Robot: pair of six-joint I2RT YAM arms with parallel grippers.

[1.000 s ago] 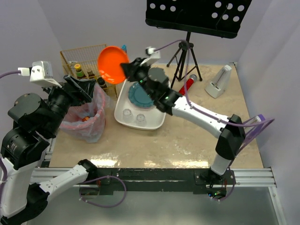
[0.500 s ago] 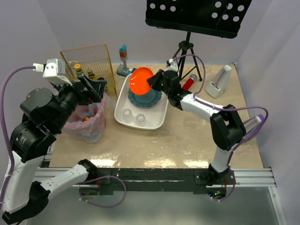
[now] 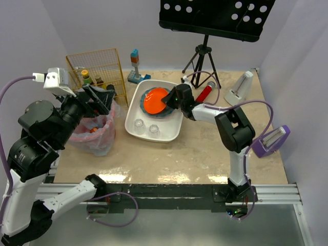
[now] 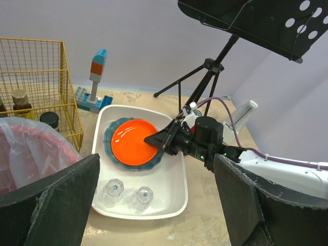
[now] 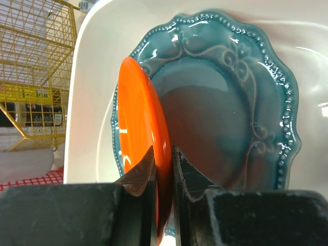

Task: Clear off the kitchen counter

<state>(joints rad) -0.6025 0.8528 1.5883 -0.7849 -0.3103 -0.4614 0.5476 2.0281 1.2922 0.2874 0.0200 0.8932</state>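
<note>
Orange plate (image 3: 155, 100), held high a second ago, now tilts down onto the teal plate (image 5: 230, 102) in the white tub (image 3: 166, 129) on the far half of the beige tabletop (image 3: 195, 151), right gripper (image 3: 171, 100) clamping its rim, left gripper (image 3: 101, 96) spread wide and idle, so release looks next.

Kitchen counter (image 3: 195, 151) carries white tub (image 3: 169, 131), yellow wire basket (image 3: 97, 64), pink bag (image 3: 95, 135), toy blocks (image 3: 134, 65), tripod stand (image 3: 204, 69).

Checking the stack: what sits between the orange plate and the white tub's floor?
A teal scalloped plate, flat in the white tub beneath the tilted orange plate; clearest in the right wrist view.
</note>
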